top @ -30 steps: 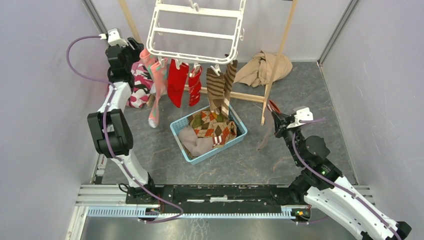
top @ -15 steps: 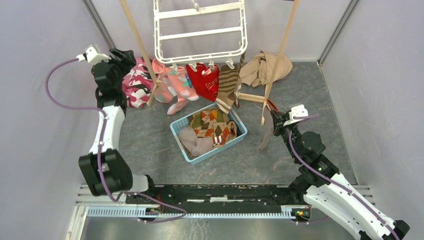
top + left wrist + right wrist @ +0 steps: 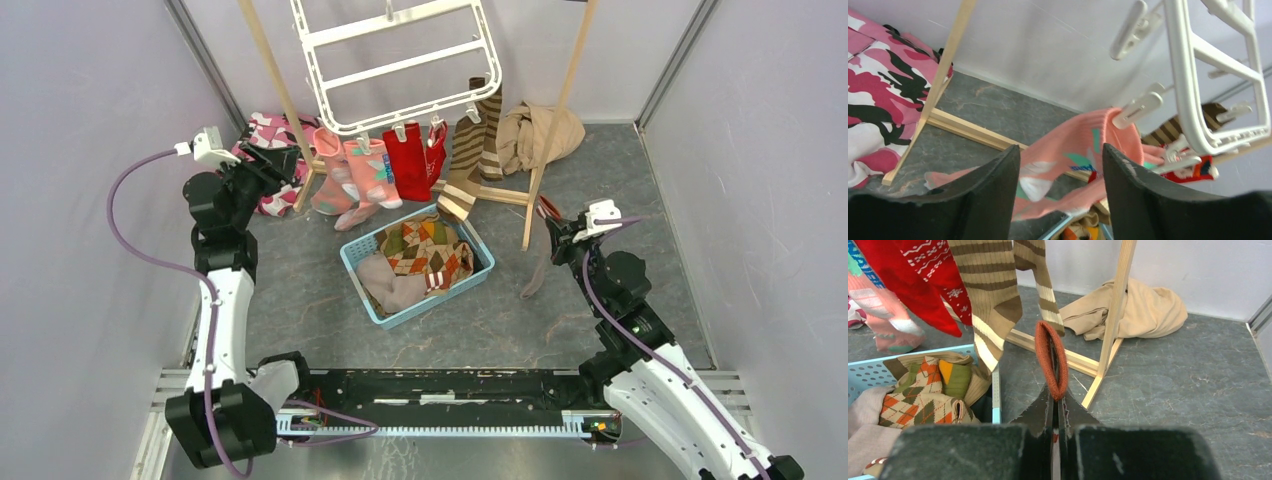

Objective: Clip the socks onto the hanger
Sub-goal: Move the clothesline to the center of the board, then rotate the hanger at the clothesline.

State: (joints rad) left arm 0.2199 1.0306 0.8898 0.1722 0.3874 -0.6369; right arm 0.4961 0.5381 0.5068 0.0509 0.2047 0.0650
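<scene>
The left gripper (image 3: 1060,156) is open and empty, near the pink socks (image 3: 350,180) clipped on the hanger (image 3: 400,62). An argyle sock (image 3: 425,250) and others wait in the basket (image 3: 349,262). The right gripper (image 3: 1053,397) is clamped on a rust-cuffed sock (image 3: 537,270), right of the hanger. The step in hand appears to be presenting it, and the next move calls for raising that cuff to a free clip (image 3: 1130,22).

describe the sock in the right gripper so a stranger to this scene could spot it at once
Right of the light blue plastic basket mid-floor, the right gripper is shut on a long taupe sock hanging from it. Unlike the socks clipped to the white plastic hanger or piled in the basket, it dangles alone, pinched at its rust-orange cuff.
</scene>
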